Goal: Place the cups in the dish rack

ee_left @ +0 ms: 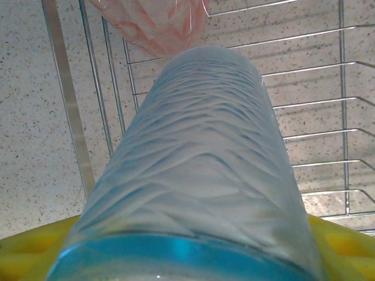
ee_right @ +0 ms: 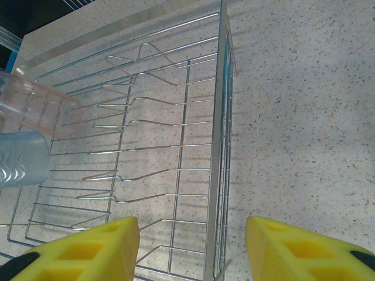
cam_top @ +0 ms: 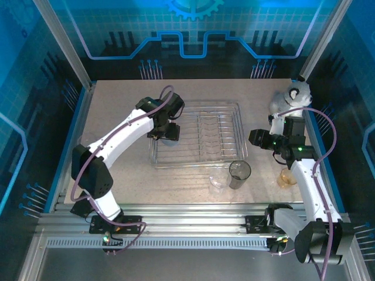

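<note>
One blue cup [ee_left: 193, 175], upright, at rack [ee_right: 218, 117]

The left arm [cam_top: 123, 134] stretched forward from its base to the left end of the dish rack [cam_top: 211, 104]. The left gripper [cam_top: 166, 133] pointed down inside that end, its yellow pads [ee_left: 345, 243] clamped on a blue cup [ee_left: 199, 164]. The right arm [cam_top: 310, 181] rose beside the rack's right side. The right gripper [ee_right: 192, 249] hung over the right rim, its 2 fingers [ee_right: 88, 252] half open.

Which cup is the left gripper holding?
The blue cup, in the left gripper at the rack. The pink one lies free beside it; the grey stands outside.
</note>
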`<action>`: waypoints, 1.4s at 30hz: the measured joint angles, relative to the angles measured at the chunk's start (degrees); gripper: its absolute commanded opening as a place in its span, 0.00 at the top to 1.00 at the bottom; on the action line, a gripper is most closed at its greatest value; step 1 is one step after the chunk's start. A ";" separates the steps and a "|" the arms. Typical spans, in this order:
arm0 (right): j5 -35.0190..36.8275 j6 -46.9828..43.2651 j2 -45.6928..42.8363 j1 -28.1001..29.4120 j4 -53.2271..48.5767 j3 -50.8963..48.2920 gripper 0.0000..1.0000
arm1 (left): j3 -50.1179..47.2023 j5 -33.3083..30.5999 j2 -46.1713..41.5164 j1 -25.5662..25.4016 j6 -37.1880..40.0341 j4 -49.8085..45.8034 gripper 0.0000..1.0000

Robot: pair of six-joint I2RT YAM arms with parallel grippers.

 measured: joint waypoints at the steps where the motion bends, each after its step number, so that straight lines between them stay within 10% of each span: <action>1: 0.00 0.00 0.00 0.00 0.00 0.00 0.49 | 0.28 -0.15 0.52 0.02 0.13 -0.20 0.96; 42: 0.22 -0.42 0.50 0.00 -0.28 -0.07 0.49 | 1.70 0.02 4.44 3.63 3.32 -4.00 0.61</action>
